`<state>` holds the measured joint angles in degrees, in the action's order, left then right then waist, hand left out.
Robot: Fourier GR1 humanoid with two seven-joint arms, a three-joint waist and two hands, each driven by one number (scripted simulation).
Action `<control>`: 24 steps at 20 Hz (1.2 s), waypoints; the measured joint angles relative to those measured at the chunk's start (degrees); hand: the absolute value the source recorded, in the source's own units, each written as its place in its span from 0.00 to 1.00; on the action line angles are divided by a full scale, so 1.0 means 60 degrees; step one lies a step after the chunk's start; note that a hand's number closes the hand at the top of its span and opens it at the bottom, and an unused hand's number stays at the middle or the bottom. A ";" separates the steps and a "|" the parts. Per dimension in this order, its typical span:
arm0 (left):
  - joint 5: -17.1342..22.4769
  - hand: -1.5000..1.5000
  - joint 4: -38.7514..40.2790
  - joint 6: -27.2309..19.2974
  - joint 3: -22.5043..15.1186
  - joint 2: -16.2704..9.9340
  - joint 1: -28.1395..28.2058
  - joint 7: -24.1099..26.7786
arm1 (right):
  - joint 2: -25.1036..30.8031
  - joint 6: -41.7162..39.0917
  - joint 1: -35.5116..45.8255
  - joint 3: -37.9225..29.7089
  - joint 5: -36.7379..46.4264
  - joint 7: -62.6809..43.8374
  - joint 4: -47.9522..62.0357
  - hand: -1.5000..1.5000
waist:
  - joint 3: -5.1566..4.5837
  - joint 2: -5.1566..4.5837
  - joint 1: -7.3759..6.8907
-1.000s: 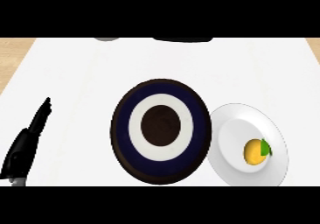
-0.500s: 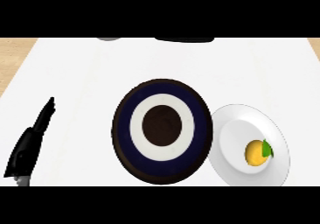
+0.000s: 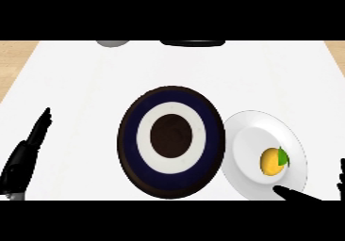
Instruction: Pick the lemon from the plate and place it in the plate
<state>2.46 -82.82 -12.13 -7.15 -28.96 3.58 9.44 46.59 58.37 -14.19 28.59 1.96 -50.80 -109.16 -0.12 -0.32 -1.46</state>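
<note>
A yellow lemon (image 3: 272,160) with a green leaf lies on the right half of a white plate (image 3: 248,141) at the lower right. Left of it, touching or overlapping its rim, sits a dark blue plate (image 3: 134,146) with a white ring and a dark brown centre. My right hand (image 3: 295,193) comes in at the bottom right corner, one finger over the white plate's near rim just below the lemon, another at the right edge; its fingers look straight. My left hand (image 3: 22,157) rests open at the lower left, fingers pointing up.
The white counter top (image 3: 78,80) runs between wooden strips at both sides. At its far edge sit a grey round object (image 3: 112,43) and a black object (image 3: 193,43), both cut off by the view.
My right hand has come into view at the bottom right, reaching the white plate's near rim. The left hand has shifted slightly. Lemon and plates have not moved.
</note>
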 measured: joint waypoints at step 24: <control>-0.1063 0.50 -0.0278 0.0959 0.1245 0.0928 0.0169 -0.0353 | -0.3440 -0.2599 0.1790 -0.0939 0.0726 0.1163 0.3417 1.00 | 0.0006 0.0062 0.0236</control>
<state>-3.92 -84.49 -6.38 0.32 -23.39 4.59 7.33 25.95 42.78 -3.45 22.96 6.32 -43.82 -88.66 -0.08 0.05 -0.05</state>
